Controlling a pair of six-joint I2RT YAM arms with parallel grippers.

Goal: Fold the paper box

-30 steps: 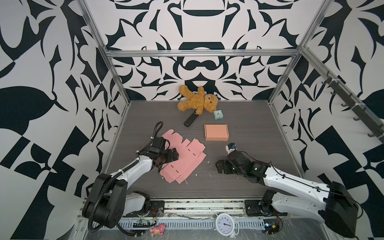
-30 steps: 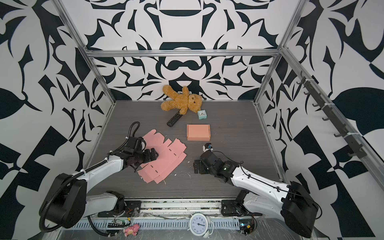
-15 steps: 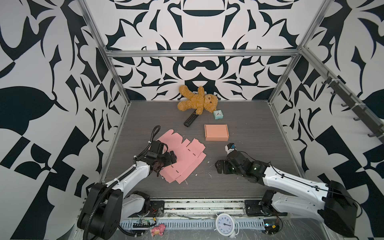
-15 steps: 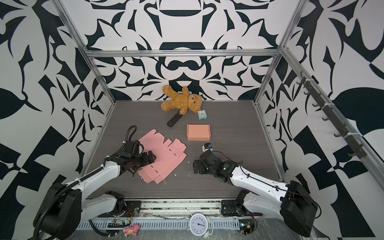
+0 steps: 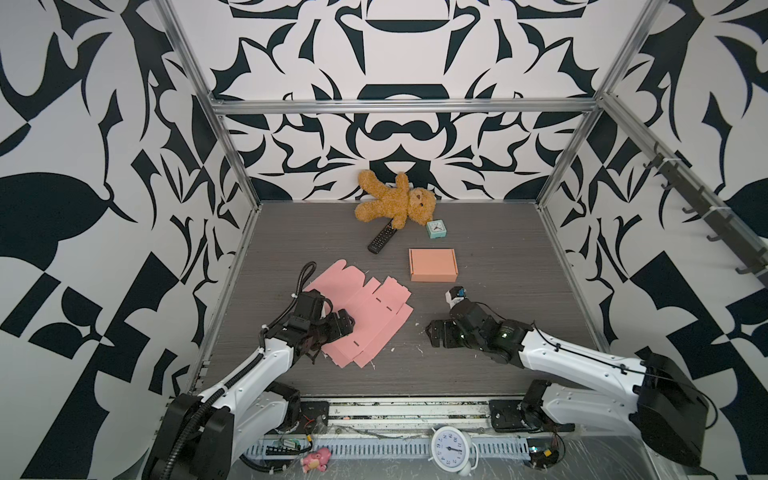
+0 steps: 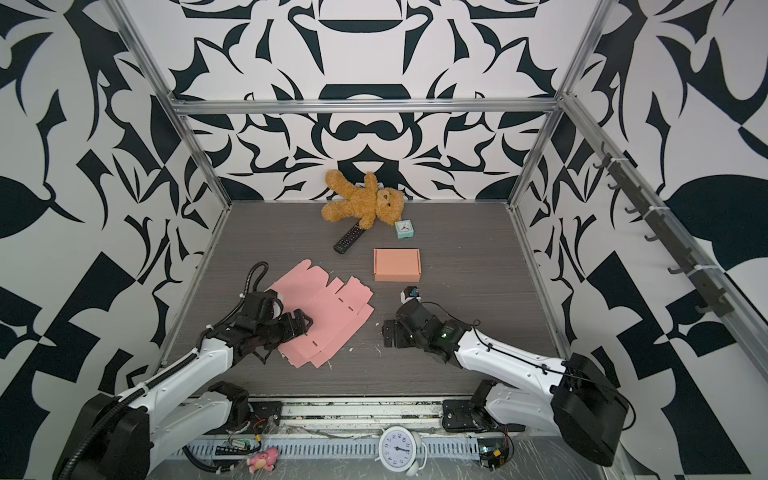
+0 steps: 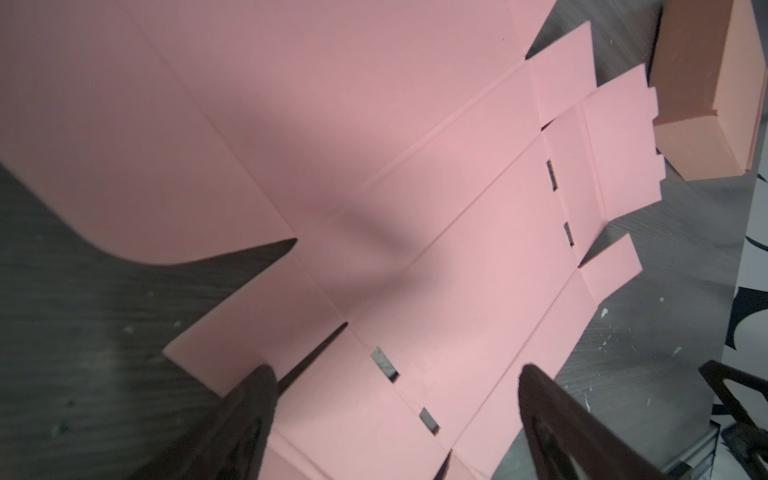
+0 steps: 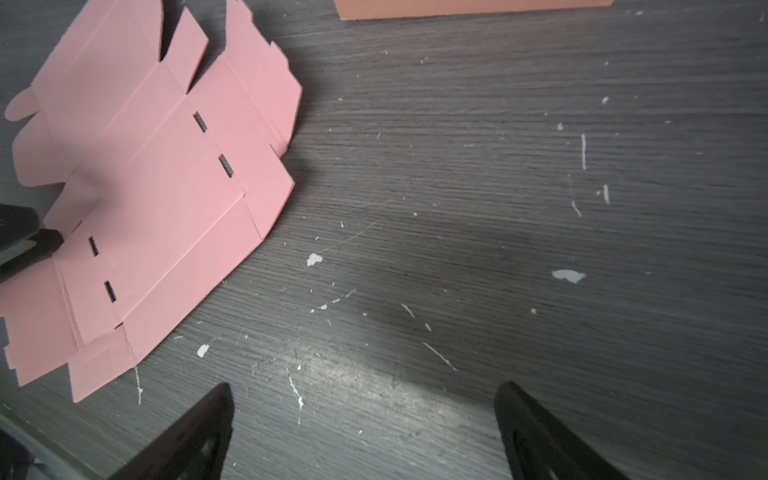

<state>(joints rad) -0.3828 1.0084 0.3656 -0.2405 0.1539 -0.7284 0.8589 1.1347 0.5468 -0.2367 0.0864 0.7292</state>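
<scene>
My left claw [image 7: 395, 374] hangs over the near left corner of the pink die-cut box blank [image 5: 365, 307]. Its jaws are spread wide with the slotted flaps between them and nothing pinched; whether the fingertips touch the card I cannot tell. The blank lies spread out and unfolded on the dark woodgrain table [image 5: 498, 257], left of centre. My right claw [image 8: 361, 390] sits low over bare table to the right of the blank, near it but not touching, jaws fully spread and empty. Behind the blank a folded orange box [image 5: 433, 264] sits closed. Further back lie a black remote [image 5: 381, 237], a brown teddy bear [image 5: 395, 201] and a small teal clock [image 5: 436, 228] near the back wall
</scene>
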